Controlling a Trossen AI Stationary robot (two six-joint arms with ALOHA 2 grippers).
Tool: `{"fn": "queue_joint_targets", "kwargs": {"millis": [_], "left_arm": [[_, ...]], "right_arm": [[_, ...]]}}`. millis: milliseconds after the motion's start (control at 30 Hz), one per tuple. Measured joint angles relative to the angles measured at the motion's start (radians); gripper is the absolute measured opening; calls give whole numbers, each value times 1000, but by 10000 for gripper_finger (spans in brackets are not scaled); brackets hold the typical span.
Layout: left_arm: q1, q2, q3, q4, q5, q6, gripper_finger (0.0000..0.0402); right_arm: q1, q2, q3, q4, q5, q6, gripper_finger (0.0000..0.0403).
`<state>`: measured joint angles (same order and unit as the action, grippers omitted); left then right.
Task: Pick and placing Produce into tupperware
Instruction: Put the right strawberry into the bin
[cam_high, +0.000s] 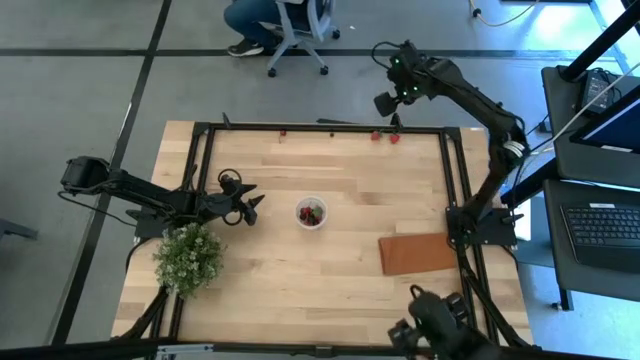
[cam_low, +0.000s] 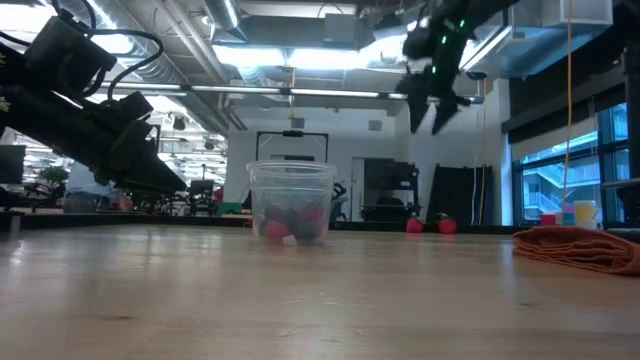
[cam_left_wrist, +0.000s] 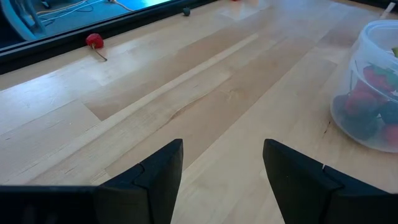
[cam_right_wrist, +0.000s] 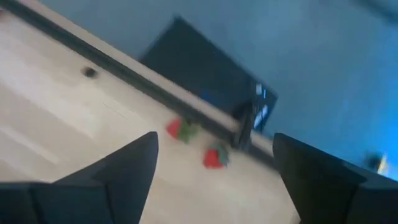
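Tupperware (cam_high: 311, 213) mid-table holding produce (cam_high: 312, 213), bush (cam_high: 189, 257) to its left, mat (cam_high: 417, 253) to its right, two berries (cam_high: 385, 137) at far edge

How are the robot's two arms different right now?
The left gripper sits low by the table's middle, just left of the cup; the right gripper hangs high over the table's far edge, above two red berries. The left gripper points at the cup, which has berries in it; the right gripper points down at loose ones. Both are dark, open and holding nothing.
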<state>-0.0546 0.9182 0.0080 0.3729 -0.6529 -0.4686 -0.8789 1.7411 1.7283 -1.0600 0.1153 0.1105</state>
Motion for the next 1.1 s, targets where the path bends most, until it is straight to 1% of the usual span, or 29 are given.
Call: {"fn": "queue_joint_targets", "kwargs": {"millis": [67, 233, 433, 567, 800, 933, 1033, 1100], "left_arm": [[0, 0, 0, 0, 0, 0, 215], [0, 0, 0, 0, 0, 0, 215], [0, 0, 0, 0, 0, -1, 215], [0, 0, 0, 0, 5, -1, 215], [0, 0, 0, 0, 19, 0, 215], [0, 0, 0, 0, 19, -1, 215], [0, 0, 0, 0, 19, -1, 215], [0, 0, 0, 0, 19, -1, 215]], "right_arm": [[-26, 45, 0, -30, -1, 41, 320], [-90, 147, -1, -84, -33, 58, 320], [-100, 228, -1, -67, -38, 49, 320], [-101, 254, -1, -56, -38, 41, 320], [-112, 256, -1, -53, -38, 41, 320], [-114, 255, -62, -31, -38, 45, 320], [-114, 255, -149, 8, -39, 46, 320], [-114, 255, -208, 49, -66, 50, 320]]}}
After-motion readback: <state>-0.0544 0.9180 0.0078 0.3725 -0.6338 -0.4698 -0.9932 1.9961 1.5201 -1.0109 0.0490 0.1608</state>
